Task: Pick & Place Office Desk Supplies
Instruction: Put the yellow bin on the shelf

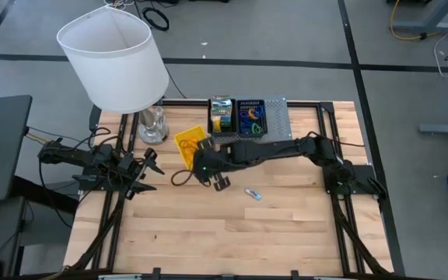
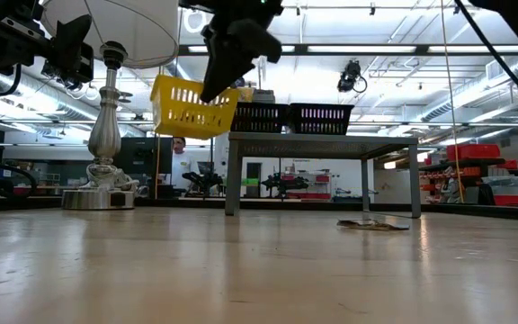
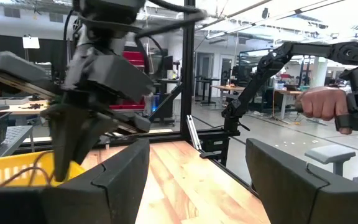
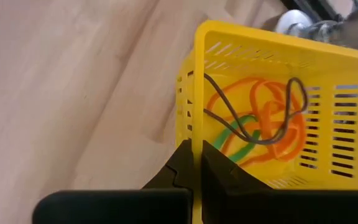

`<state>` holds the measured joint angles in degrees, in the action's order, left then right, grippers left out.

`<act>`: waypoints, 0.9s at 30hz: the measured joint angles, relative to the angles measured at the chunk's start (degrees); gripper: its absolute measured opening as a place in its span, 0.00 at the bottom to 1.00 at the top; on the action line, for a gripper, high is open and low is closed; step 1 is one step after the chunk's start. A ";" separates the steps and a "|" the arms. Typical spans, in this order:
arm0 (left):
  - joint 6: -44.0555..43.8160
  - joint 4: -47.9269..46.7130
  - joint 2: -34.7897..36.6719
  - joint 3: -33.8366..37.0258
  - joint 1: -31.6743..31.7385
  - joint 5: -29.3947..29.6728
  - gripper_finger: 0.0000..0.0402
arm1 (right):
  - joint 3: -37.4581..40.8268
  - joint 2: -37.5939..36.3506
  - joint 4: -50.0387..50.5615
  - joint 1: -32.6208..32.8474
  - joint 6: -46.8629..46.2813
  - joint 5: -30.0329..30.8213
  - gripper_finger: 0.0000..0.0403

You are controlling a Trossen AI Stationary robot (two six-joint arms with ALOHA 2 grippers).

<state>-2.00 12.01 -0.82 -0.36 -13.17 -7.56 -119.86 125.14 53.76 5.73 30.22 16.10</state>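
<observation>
A yellow slotted basket hangs tilted above the desk, its rim pinched by the right tool. Inside it lie tangled rubber band loops: orange, green and brown. Behind it, on a raised grey stand, two dark baskets sit side by side: one holds yellow-green crayon boxes, the other blue, green and orange bands. A small flat item lies alone on the bare wood.
</observation>
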 joint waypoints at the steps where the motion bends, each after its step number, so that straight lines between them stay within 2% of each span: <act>1: 0.00 -0.02 0.00 0.00 0.02 -0.02 0.67 | -0.02 0.00 -0.54 -0.50 0.58 -0.40 0.02; 11: 0.00 -0.02 -0.04 -0.02 0.00 -0.01 0.67 | 0.00 0.00 -1.69 -2.42 0.19 -0.78 0.02; 15: -0.01 -0.01 -0.04 -0.01 0.00 0.00 0.67 | 0.00 0.00 -1.44 -2.40 -0.46 2.10 0.02; 27: 0.00 0.00 -0.04 0.00 0.00 0.00 0.67 | 0.00 0.02 1.52 -2.40 -6.28 4.65 0.02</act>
<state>-2.00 12.01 -0.86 -0.36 -13.17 -7.55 -119.85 125.16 55.29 3.33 23.94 20.76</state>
